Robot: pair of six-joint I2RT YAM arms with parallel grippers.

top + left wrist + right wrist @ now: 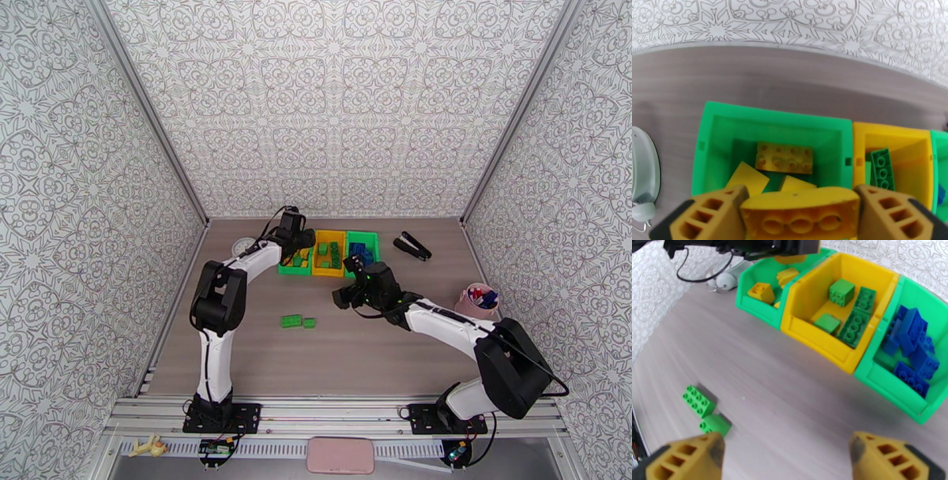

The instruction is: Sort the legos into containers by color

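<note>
Yellow lego (802, 221) we hold in our left gripper (801, 197), green bin (774, 114) open beneath; our right gripper (786, 445) gapes empty, bare table (790, 405) below.

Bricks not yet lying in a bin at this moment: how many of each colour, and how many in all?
Green bricks loose on the table: 2
Yellow brick between the fingers of the left gripper, above the left green bin: 1
Total: 3
</note>
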